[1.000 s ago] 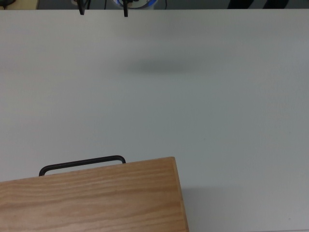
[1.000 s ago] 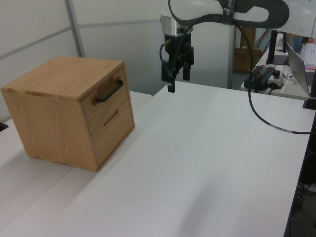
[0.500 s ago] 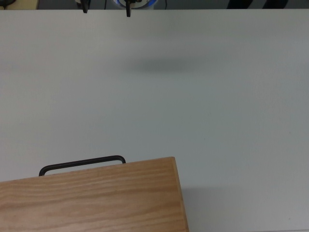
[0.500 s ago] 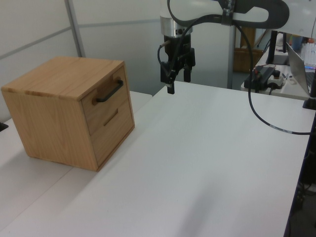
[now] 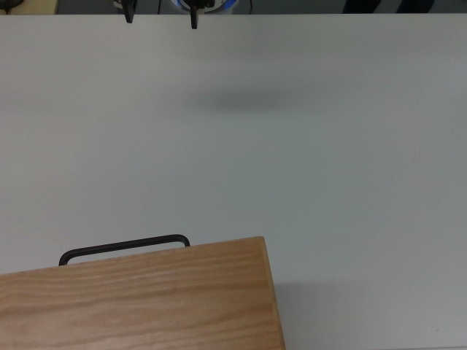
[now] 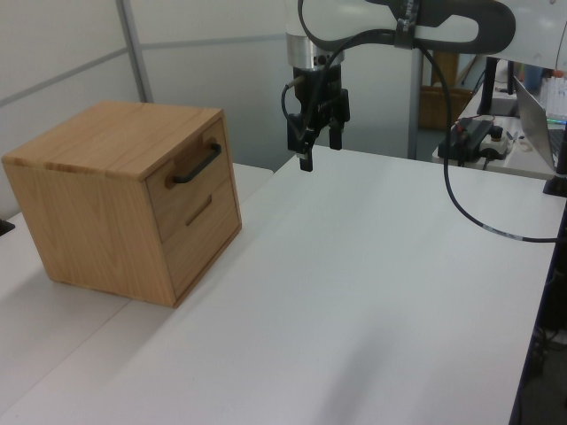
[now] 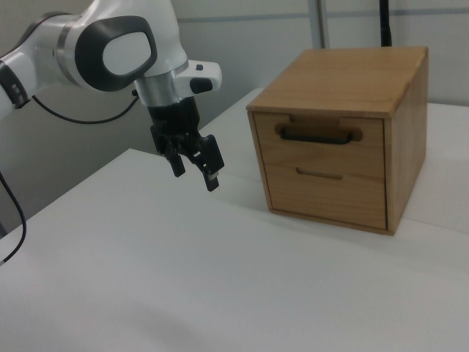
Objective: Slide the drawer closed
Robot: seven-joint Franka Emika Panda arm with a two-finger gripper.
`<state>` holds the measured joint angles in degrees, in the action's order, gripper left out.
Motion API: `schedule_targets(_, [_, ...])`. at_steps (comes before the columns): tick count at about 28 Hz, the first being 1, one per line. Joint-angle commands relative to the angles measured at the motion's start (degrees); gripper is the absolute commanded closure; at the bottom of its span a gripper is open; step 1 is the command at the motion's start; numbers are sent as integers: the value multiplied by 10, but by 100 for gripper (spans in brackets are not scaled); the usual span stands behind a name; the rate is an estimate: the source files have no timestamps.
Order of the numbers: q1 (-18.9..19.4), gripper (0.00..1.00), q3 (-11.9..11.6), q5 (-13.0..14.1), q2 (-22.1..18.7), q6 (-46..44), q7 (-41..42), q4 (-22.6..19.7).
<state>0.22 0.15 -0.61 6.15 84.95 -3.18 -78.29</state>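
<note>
Change: since a second ago we see the gripper [image 6: 317, 151] almost still in the left view; in the top view its two fingertips [image 5: 193, 17] have drifted a touch toward the top view's right. Nothing else has shifted.
Fingers: spread apart, with nothing between them; they hang above the white table [image 6: 372, 292] without touching it.
Drawer: the drawer [image 7: 322, 144] sits in the upper slot of the wooden cabinet [image 6: 106, 199], its front panel flush with the cabinet face in the left view and the right view. Its black handle [image 7: 316, 135] stands out from the panel.
Gap: the gripper is well apart from the handle, out over the open table in front of the cabinet.
Hidden: in the top view we see only the two dark fingertips at the upper edge; the rest of the arm is cut off. The cabinet top [image 5: 139, 299] covers the drawer there, so only the handle [image 5: 124, 247] peeks out past its edge.
Cut off: the arm [image 7: 95, 48] leaves the right view at its left edge, and its base is not shown.
Lower front: a second panel [image 7: 322, 192] with a small slot lies under the drawer.
Hard to make out: the clutter behind the table in the left view.
Writing: we can read none.
</note>
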Motion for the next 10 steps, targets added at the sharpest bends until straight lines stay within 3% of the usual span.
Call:
schedule_targets(1, [-1,0,-3,-7,6,-7,14,1])
schedule_targets(10, [-6,0,-3,-6,6,-8,13,2])
